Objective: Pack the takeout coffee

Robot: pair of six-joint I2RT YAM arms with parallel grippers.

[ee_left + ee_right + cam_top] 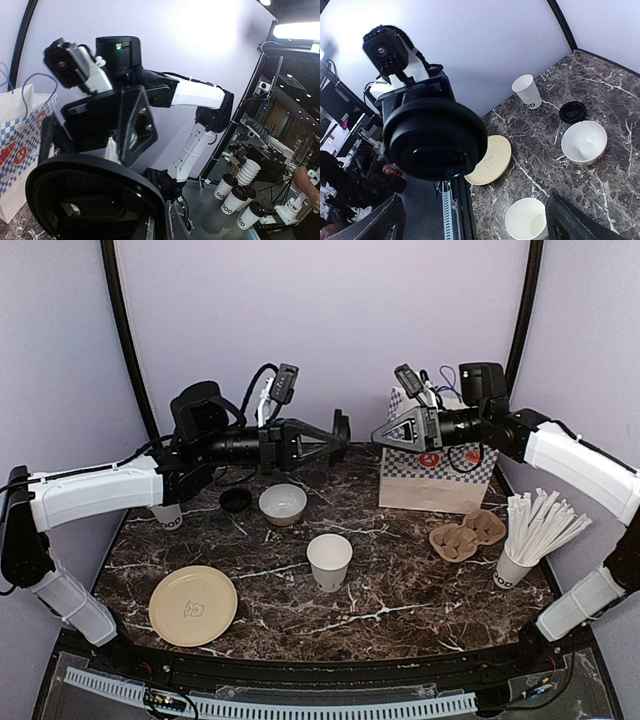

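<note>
Black lid pinched by left gripper; right gripper jaws wide, empty.
Likely lidding: next, pass it to right gripper.

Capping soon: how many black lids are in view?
2. One lid is in the left gripper, raised between the arms; another lid lies on the table beside the white bowl. Others may be hidden.
</note>
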